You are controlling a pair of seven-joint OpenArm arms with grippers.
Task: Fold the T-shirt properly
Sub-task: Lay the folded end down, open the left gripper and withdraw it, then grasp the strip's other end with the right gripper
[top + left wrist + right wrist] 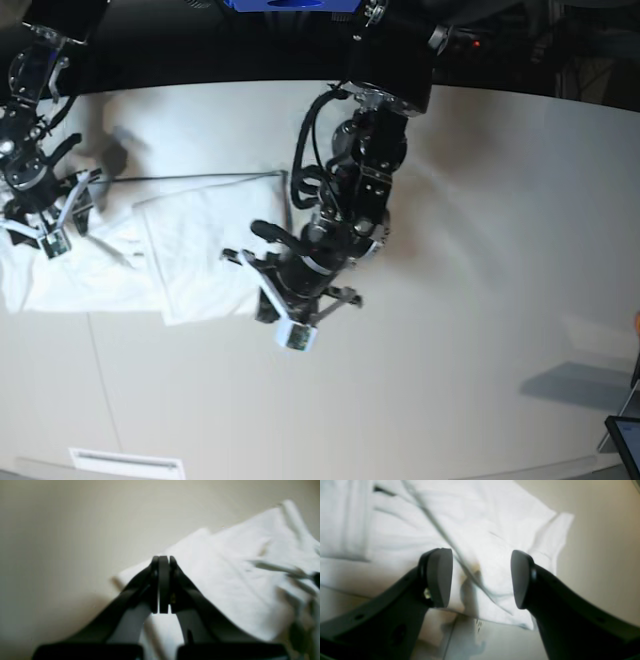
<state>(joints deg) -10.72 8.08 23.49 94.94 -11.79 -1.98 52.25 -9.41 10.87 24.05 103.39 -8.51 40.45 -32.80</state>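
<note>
**Claws apart and clear of a half-folded shirt**

Right claw hangs over the shirt's left end with its jaws spread wide and nothing between them; white cloth and a long crease show through the gap. It seems parked there after a fold, or set to take the next edge. The shirt lies on the table, bunched into a rough strip, a folded panel lapped over its right part. By my reading the fold is only partly done, since the left end is still rumpled. Left claw, at the shirt's right edge, is clenched tight on nothing, its tips above the cloth's corner. A dark shadow runs just behind the shirt. The left arm leans over the shirt's right edge and could snag a fold there.
</note>
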